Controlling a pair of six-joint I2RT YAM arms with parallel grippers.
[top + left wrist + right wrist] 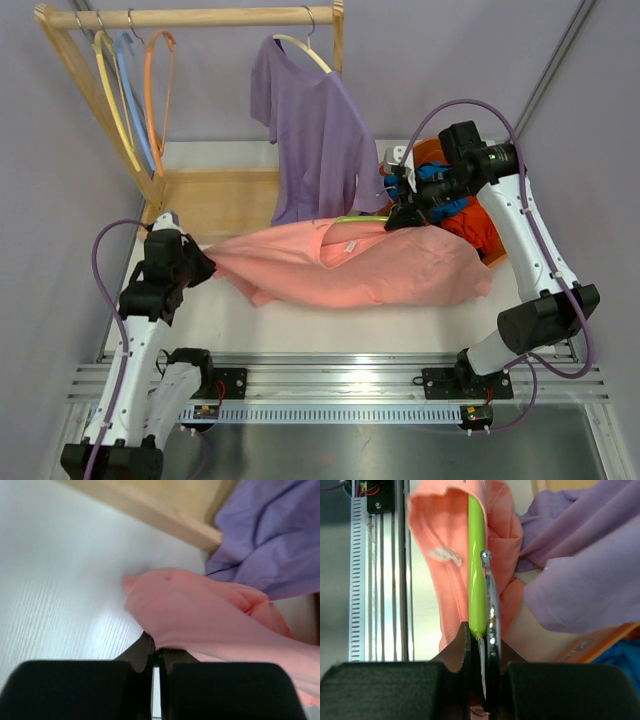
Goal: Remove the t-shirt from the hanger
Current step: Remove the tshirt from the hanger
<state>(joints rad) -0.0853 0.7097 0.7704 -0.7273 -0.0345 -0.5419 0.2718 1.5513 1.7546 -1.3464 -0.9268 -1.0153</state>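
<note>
**Pink shirt held up between both grippers, hanger inside the collar**

The pink shirt (pixel 350 265) is held up above the middle of the table (pixel 230 325), stretching left to right between the two arms. The green hanger (pixel 476 555) is sitting inside its collar near the middle of the shirt's far edge. The neckline is wrapping round it and a white label (pixel 445 555) is showing just beside it.

The right gripper (pixel 480 632) is gripping that hanger at its neck, jaws pressing together on the green bar and on the metal hook (pixel 491 610) running alongside. The left gripper (pixel 154 647) is pinching the shirt's left edge. Its jaws are pressing tight, with pink cloth bunching just above the tips. Whether that edge is hem or sleeve is not clear.

Just behind the collar, a purple shirt (pixel 315 140) is hanging from the wooden rack (pixel 190 17), its lower edge draping down beside the pink cloth. Three bare hangers (pixel 150 100) are hanging at the rack's left end. Orange clothes (pixel 470 225) are lying piled behind the right gripper.
</note>
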